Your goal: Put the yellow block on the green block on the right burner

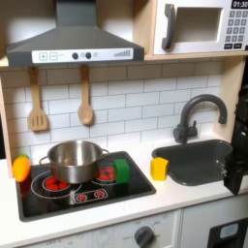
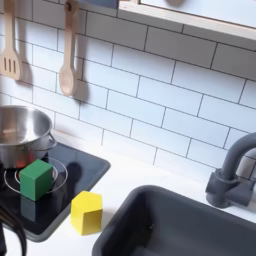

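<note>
- The white desk (image 1: pixel 145 199) runs along the front, with a drawer knob (image 1: pixel 144 234) below its edge in the first exterior view.
- The glossy black hob (image 1: pixel 92 199) is set into the desk; the sink (image 2: pixel 190 225) lies to its right in both exterior views.
- The yellow block (image 2: pixel 87 212) stands on bare desk between the hob's right edge and the sink, tilted a little in the second exterior view, apart from everything.
- The green block (image 2: pixel 36 179) sits upright on the right burner (image 2: pixel 52 172), just beside the steel pot (image 1: pixel 74 160), which leaves the left ring mostly in view.
- An orange-yellow toy (image 1: pixel 20 168) rests at the hob's left edge.
- A dark shape at the first exterior view's right edge (image 1: pixel 235 167) is cut off; it is the end effector, but how its jaws stand, I cannot tell.
- Behind: black faucet (image 1: pixel 199 114), white tiles (image 2: pixel 150 90), hanging wooden spatula (image 1: pixel 37 102) and spoon (image 1: pixel 85 97), hood (image 1: pixel 73 41), microwave (image 1: pixel 199 24).
</note>
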Robot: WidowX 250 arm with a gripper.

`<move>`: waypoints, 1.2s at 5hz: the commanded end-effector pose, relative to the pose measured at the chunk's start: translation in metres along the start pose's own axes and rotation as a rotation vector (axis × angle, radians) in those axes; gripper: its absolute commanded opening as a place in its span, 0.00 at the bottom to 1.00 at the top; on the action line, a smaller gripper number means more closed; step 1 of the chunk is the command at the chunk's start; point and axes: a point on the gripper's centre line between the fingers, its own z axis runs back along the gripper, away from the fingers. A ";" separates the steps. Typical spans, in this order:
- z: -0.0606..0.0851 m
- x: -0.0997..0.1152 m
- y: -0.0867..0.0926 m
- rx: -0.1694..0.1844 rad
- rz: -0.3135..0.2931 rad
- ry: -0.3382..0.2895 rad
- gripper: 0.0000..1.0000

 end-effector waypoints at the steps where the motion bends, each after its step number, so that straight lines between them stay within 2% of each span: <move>1: 0.000 0.000 0.000 0.000 0.000 0.000 1.00; 2: -0.004 0.003 0.003 0.007 0.018 -0.007 1.00; 3: -0.008 0.006 0.003 0.016 0.002 -0.008 1.00; 4: -0.011 0.013 0.005 0.004 0.015 -0.021 1.00; 5: -0.014 0.032 0.007 0.032 0.034 -0.065 1.00; 6: -0.019 0.049 0.007 0.017 0.092 -0.069 1.00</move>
